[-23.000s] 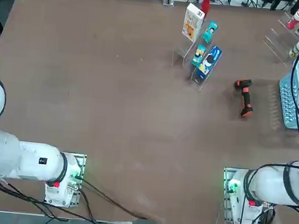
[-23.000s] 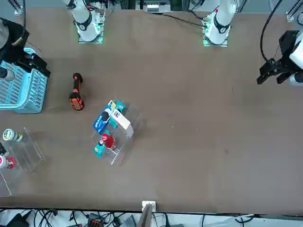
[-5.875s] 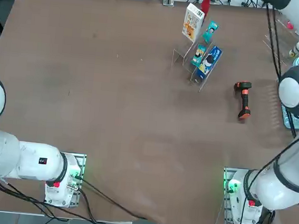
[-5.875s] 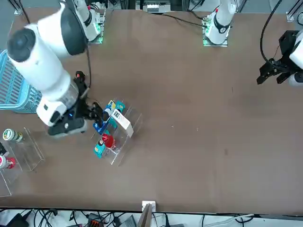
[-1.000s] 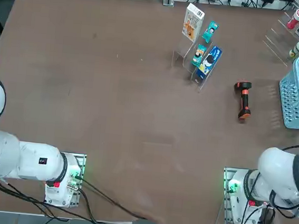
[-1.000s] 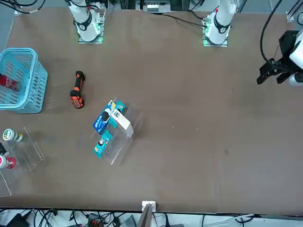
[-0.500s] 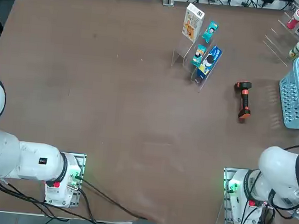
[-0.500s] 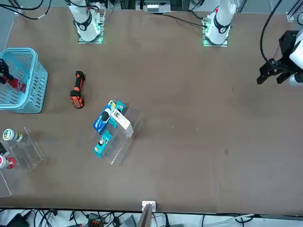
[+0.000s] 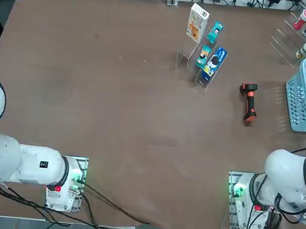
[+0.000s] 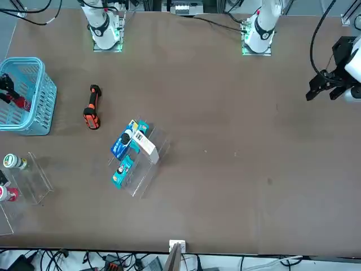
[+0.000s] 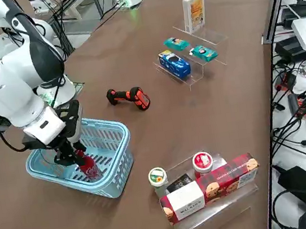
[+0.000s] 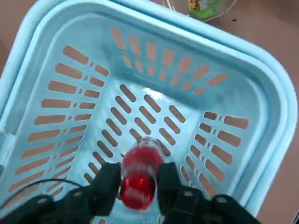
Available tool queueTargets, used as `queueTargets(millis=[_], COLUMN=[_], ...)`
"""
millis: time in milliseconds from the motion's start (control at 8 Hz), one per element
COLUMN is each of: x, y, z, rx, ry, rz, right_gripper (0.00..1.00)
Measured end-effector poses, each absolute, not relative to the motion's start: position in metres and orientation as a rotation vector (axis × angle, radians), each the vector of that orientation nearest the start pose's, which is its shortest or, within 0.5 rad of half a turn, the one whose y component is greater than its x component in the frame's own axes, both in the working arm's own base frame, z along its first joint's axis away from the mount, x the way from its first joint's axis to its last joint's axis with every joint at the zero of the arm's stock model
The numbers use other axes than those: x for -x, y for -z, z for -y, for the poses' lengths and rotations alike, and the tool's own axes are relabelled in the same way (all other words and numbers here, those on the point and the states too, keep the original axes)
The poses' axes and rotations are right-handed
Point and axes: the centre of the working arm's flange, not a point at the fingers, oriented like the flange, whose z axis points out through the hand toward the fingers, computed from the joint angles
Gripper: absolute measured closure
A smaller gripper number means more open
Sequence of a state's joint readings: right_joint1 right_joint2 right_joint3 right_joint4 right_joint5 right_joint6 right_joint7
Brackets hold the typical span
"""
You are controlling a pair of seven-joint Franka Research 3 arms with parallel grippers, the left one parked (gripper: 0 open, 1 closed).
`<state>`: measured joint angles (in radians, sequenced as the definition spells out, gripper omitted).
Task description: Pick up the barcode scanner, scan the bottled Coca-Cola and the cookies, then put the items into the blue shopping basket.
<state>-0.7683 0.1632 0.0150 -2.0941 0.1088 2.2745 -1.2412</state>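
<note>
Brown tabletop, and I have the right gripper [image 12: 137, 182] down inside the blue shopping basket [image 12: 261, 88], fingers straddling the bottled Coca-Cola [image 12: 138, 172], seemingly just loosening; it's rigid, slick and top-heavy, best held at its cap.

Even, bright overhead light, soft shadows; wrist view slightly blurred.

The blue shopping basket [image 12: 261, 100] is smooth, slightly glossy plastic with slotted walls. The bottled Coca-Cola [image 12: 138, 173] has a shiny cap. The tabletop [image 9: 116, 105] looks matt brown. The barcode scanner [image 11: 128, 97] is matt black plastic with orange trim. The cookies [image 11: 194, 11] are printed card on clear glossy stands [image 11: 192, 70].
</note>
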Motion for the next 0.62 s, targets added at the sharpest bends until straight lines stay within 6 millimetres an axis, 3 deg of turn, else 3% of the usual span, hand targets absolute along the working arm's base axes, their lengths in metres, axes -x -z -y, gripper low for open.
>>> queueTargets(millis=[250, 375, 500, 625], x=[-0.422, -0.430, -0.445, -0.466], y=[-0.357, -0.379, -0.413, -0.454], z=[0.383, 0.372, 0.350, 0.318], rx=[3.014, 3.003, 2.999, 2.999], ry=[0.117, 0.123, 0.136, 0.156], rz=[0.658, 0.670, 0.689, 0.725], right_gripper=[0.07, 0.00, 0.00, 0.00])
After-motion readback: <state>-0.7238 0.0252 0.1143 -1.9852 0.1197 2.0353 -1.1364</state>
